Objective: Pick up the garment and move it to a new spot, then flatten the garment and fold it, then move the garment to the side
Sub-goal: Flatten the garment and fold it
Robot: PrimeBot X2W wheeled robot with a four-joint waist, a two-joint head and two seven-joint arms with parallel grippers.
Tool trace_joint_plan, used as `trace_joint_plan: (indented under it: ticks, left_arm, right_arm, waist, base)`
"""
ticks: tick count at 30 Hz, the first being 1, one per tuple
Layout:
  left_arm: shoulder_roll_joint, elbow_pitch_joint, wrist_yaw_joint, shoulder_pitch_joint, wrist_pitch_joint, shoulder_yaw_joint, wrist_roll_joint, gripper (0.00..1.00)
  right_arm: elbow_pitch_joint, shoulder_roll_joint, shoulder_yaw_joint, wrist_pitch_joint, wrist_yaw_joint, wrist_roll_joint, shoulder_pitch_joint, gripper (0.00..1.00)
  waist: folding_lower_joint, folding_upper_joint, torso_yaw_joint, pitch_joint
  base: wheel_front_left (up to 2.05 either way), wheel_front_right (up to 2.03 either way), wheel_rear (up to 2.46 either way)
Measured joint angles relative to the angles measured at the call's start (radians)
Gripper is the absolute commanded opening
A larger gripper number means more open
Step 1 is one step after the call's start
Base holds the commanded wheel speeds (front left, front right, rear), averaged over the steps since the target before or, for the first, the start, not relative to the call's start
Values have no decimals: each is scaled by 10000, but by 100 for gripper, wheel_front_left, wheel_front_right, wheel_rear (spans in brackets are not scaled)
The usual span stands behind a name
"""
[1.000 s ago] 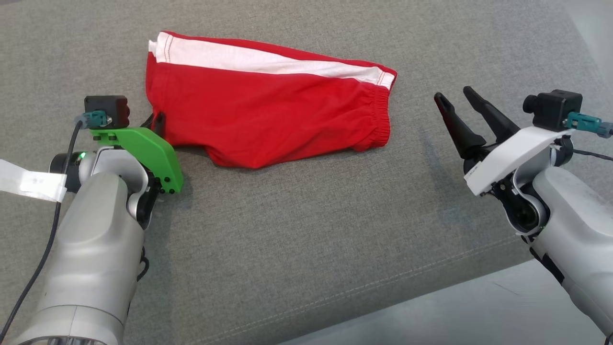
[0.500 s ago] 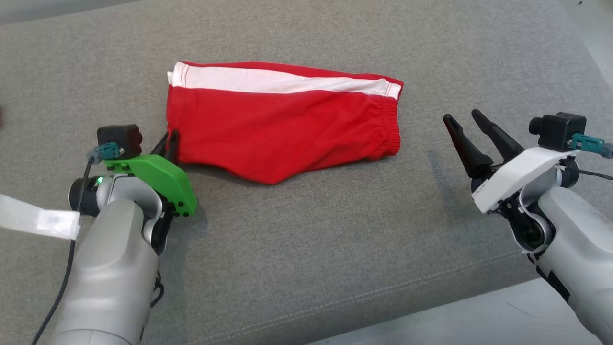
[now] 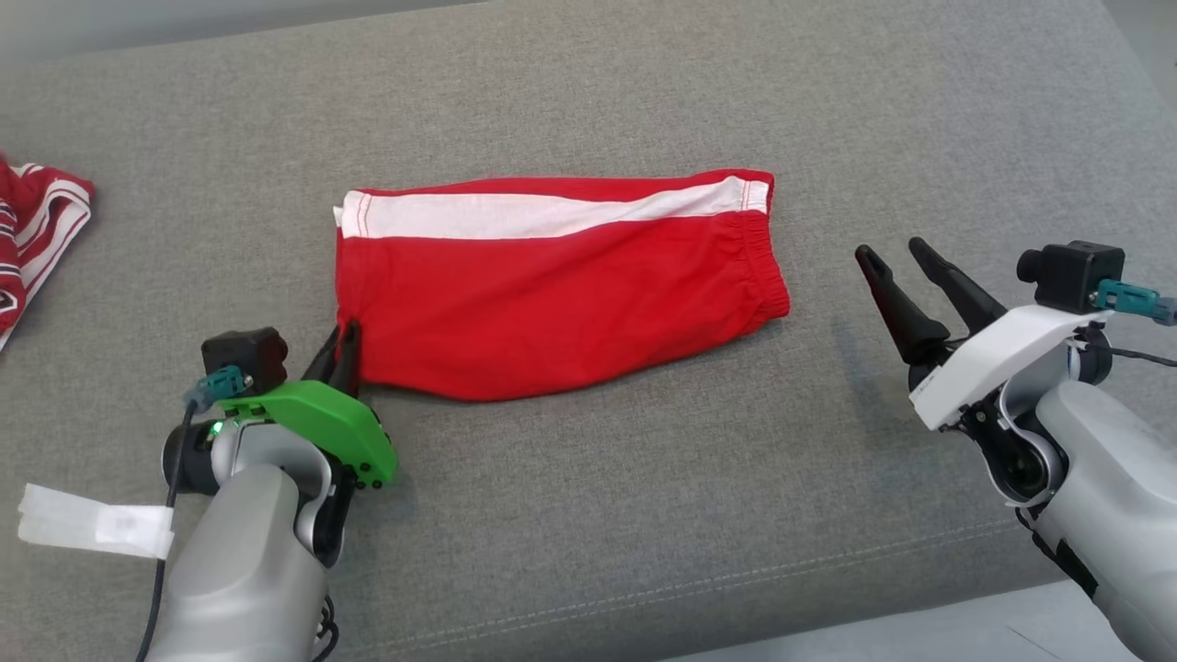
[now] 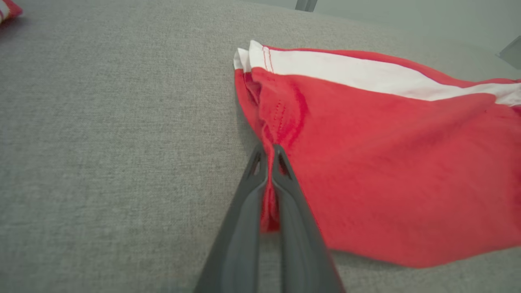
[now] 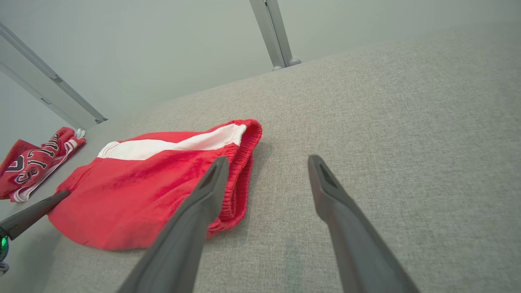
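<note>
Setting, as I see it from my remote station: a broad grey woven cushion (image 3: 588, 515) spans the head view, its weave softly and evenly lit; a stitched seam (image 3: 754, 576) runs along its near edge; pale smooth floor (image 3: 919, 634) lies past that edge at lower right; in the right wrist view a plain green-grey wall (image 5: 171, 40) rises behind the cushion's far side, crossed by a slanting metal post (image 5: 272, 32) and a grey rail (image 5: 44, 80).

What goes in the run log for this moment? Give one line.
left gripper: shut on red shorts, leg-hem corner | right gripper: open, apart from waistband | red shorts: lying on grey cushion
</note>
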Motion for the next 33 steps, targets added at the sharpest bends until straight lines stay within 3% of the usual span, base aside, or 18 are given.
trace_joint_plan:
  ticks: [21, 22, 23, 24, 25, 33]
  left_arm:
    - [27, -2255, 857, 1307, -205, -1994, -1189, 1]
    - [31, -2395, 928, 1342, -205, -2096, -1218, 15]
    - [31, -2522, 955, 1374, -207, -2188, -1254, 47]
    - [36, -2679, 1003, 1411, -226, -2282, -1313, 87]
    - [40, -2819, 1020, 1428, -257, -2382, -1346, 100]
    - [54, -4243, 1638, 1452, -267, -2408, -982, 100]
  right_arm:
    - [1037, 420, 198, 2000, 0, 1078, -832, 100]
    - [1116, 435, 196, 2092, 0, 1122, -890, 100]
    - [1202, 439, 194, 2180, 0, 1126, -945, 100]
    - [1292, 439, 196, 2263, -17, 1124, -1004, 100]
    - [1383, 437, 199, 2345, -29, 1124, -1068, 100]
    - [2117, 407, 219, 3072, -182, 1212, -1260, 100]
  waist:
    - [0, 0, 882, -93]
    - [0, 0, 950, -92]
    - [0, 0, 1018, -92]
    - [0, 0, 1088, -92]
    - [0, 0, 1162, -92]
    - [0, 0, 1776, -134]
  base:
    - [0, 0, 0]
    - [0, 0, 0]
    - [0, 0, 0]
    - [0, 0, 0]
    - [0, 0, 0]
    - [0, 0, 0]
